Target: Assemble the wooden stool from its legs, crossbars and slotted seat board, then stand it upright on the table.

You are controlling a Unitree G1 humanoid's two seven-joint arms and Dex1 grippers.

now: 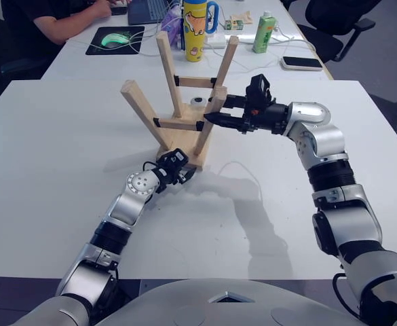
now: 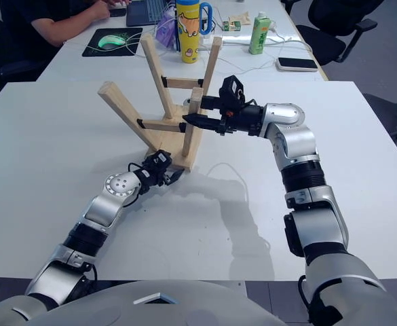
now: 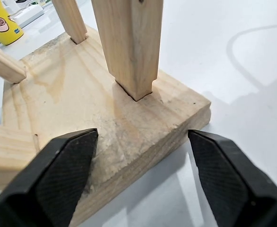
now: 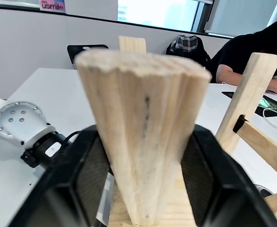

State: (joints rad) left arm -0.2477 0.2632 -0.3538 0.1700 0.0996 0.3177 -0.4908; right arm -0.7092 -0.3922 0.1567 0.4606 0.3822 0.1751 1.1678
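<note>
The wooden stool is upside down, legs pointing up, with its seat board resting flat on the white table. My right gripper is shut on the upper end of the near right leg, whose end grain sits between the black fingers. My left gripper is low at the seat board's near corner. In the left wrist view its fingers stand open on either side of the seat board edge, just below a slotted leg.
A thin shadow curves over the table right of the stool. On the desk behind are a yellow bottle, a green carton, a phone and a mouse on a black pad.
</note>
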